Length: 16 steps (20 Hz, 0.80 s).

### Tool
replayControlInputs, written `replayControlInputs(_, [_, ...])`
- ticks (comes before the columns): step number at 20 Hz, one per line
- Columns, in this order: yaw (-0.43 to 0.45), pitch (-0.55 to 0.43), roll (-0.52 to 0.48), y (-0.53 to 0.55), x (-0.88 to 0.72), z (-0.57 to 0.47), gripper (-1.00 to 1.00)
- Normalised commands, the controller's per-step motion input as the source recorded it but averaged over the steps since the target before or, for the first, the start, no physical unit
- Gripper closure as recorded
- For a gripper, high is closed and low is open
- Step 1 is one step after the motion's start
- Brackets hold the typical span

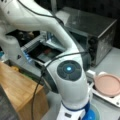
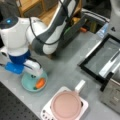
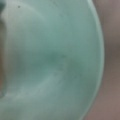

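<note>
My gripper [image 2: 33,75] hangs low over a round teal plate [image 2: 27,84] at a front view's lower left, its tips down at the plate's surface. An orange carrot [image 2: 40,83] lies on the plate just right of the gripper, close to it; whether they touch does not show. The wrist view is filled by the plate's teal inside [image 3: 57,60], with a brownish-orange strip [image 3: 2,65] at the left edge. In a front view the arm's big white joint [image 1: 68,75] hides the gripper, and only a sliver of the plate [image 1: 96,112] shows below it.
A pink pan [image 2: 66,105] sits on a white cooker base [image 2: 84,106] right of the plate, also seen as the pan [image 1: 108,85]. A toaster oven [image 1: 97,30] stands behind with its door [image 2: 102,57] folded down. A wooden box [image 1: 17,92] stands at the left.
</note>
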Motion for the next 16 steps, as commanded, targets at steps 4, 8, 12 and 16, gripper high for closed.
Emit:
replayControlInputs(4, [-0.188, 0.113, -0.024, 0.07, 0.01, 0.26, -1.00])
replayControlInputs(8, [-0.205, 0.116, -0.042, 0.18, 0.00, 0.25, -1.00])
replayControlInputs(12, [-0.165, 0.112, -0.064, 0.32, -0.06, 0.20, -1.00])
replayControlInputs(16, [-0.120, 0.098, -0.088, 0.27, -0.08, 0.08, -1.00])
